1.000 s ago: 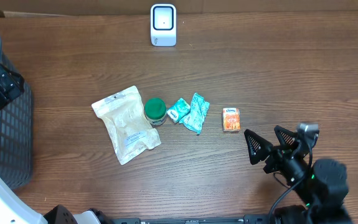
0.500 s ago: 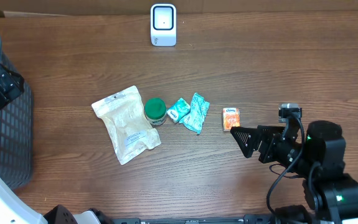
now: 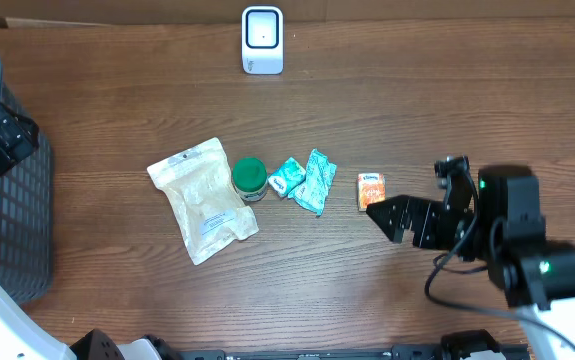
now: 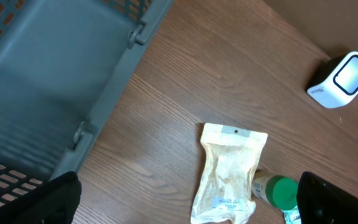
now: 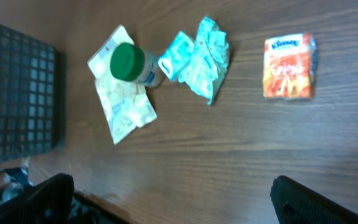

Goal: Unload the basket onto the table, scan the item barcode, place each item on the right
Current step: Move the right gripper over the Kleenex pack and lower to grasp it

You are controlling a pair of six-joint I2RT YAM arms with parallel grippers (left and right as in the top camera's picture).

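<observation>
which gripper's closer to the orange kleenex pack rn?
Right. The right gripper is open just beside the orange Kleenex pack, one fingertip close to its corner. The left gripper is far off on the left, over the grey basket.

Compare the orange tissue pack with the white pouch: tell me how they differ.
The orange tissue pack is small; the white pouch is far larger. The pack is bright orange; the pouch is pale. The pack sits square to the table edge; the pouch lies skewed. Both lie flat.
</observation>
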